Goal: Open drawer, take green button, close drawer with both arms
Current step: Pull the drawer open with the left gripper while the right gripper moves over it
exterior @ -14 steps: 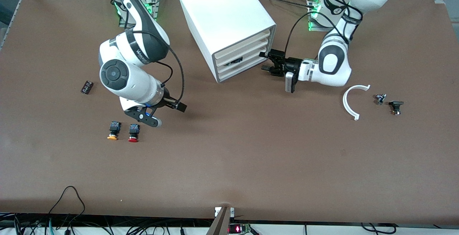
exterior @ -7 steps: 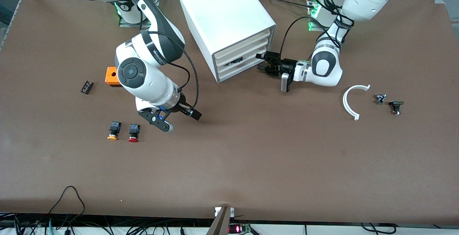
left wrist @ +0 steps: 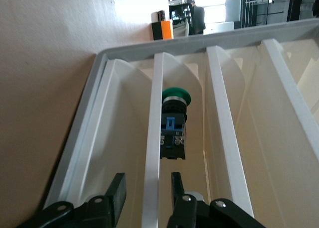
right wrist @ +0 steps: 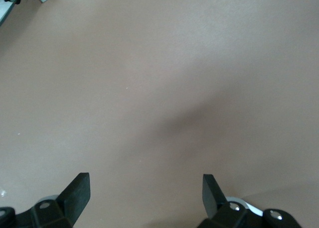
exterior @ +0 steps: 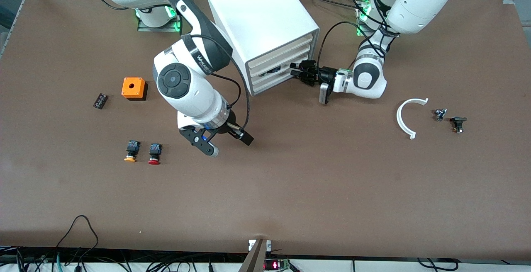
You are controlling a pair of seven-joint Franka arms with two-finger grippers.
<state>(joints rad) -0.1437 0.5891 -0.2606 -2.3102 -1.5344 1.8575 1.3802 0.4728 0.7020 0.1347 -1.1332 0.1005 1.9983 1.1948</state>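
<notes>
The white cabinet (exterior: 257,15) stands at the robots' side of the table, its four cream drawer fronts turned toward the left arm's end. My left gripper (exterior: 295,72) is at a lower drawer's front (exterior: 286,69). In the left wrist view its fingers (left wrist: 117,190) are apart, one on each side of a white drawer edge (left wrist: 152,133), not pressing it. The green-capped button (left wrist: 174,123) lies just inside, beside that edge. My right gripper (exterior: 229,144) hangs open and empty over bare table, nearer the front camera than the cabinet; the right wrist view (right wrist: 146,188) shows mostly brown tabletop.
An orange box (exterior: 133,88), a small black part (exterior: 100,100), an orange-capped button (exterior: 131,151) and a red-capped button (exterior: 154,154) lie toward the right arm's end. A white curved piece (exterior: 406,116) and two small parts (exterior: 439,114) (exterior: 458,123) lie toward the left arm's end.
My left gripper has moved in to the drawer fronts. My right arm has swung toward the middle of the table, uncovering the orange box.
</notes>
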